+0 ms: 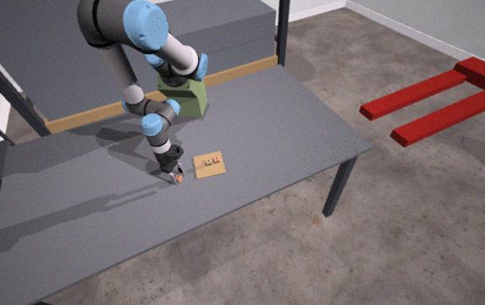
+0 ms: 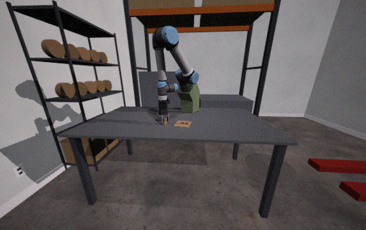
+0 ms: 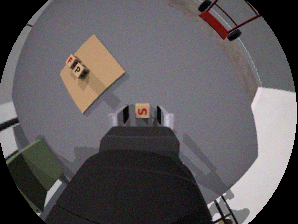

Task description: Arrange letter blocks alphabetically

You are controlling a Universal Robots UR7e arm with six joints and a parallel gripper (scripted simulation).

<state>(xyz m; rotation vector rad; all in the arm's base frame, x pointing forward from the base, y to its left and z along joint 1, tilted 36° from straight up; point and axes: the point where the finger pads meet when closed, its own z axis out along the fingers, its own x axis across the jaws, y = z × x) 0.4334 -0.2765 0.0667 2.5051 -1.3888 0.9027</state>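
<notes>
A tan mat (image 1: pixel 211 166) lies on the grey table; it also shows in the wrist view (image 3: pixel 91 72) and in the exterior view (image 2: pixel 183 123). Small blocks (image 1: pixel 211 160) sit in a row near its far edge; in the wrist view one (image 3: pixel 80 70) shows a dark letter, another beside it is red. An orange block (image 1: pixel 179 179) with a red letter on top lies on the table off the mat, to the left of it. My gripper (image 1: pixel 176 176) is open, low over the table, with this block (image 3: pixel 141 110) between its fingers.
The robot's green base (image 1: pixel 183 98) stands behind the mat. A shelf rack (image 2: pixel 74 73) is left of the table. A red pallet jack (image 1: pixel 441 99) lies on the floor to the right.
</notes>
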